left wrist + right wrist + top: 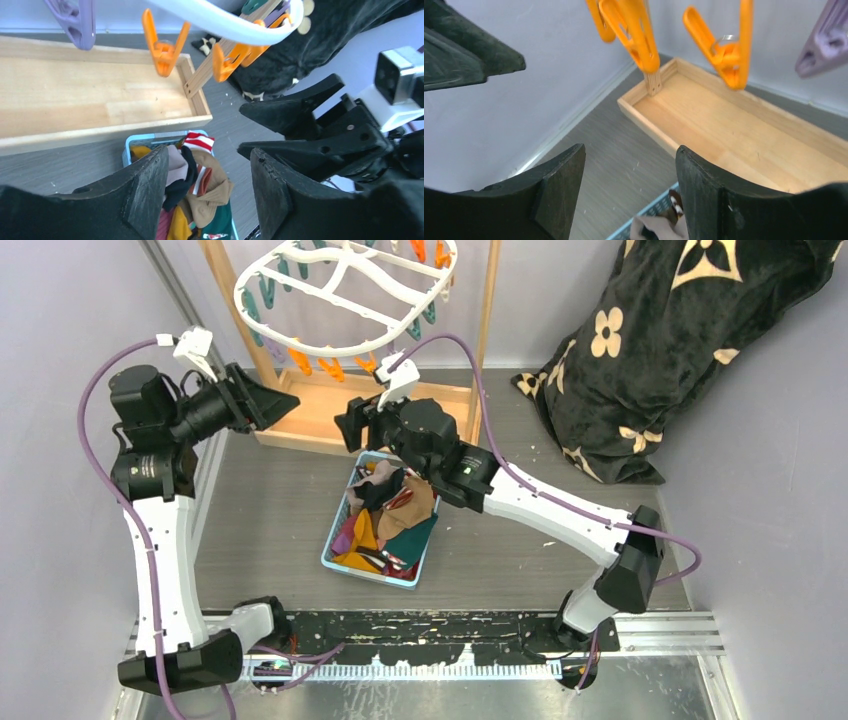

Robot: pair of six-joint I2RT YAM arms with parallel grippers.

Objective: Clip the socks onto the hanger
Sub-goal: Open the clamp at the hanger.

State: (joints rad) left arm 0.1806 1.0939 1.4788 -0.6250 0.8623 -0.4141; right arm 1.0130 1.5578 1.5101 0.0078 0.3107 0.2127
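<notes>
The socks lie heaped in a light blue basket at mid table: red-white striped, tan, mustard, black and teal ones. The white oval hanger hangs at the back, with orange clips dangling from its near rim. My left gripper hovers left of the basket and below the hanger, open, nothing between its fingers. My right gripper faces it from above the basket's far end, also open and empty. Orange clips hang just above it.
The light wooden stand's tray sits under the hanger, just behind both grippers. A purple clip hangs beside the orange ones. A black flower-patterned blanket is piled at the back right. Grey walls close in on both sides.
</notes>
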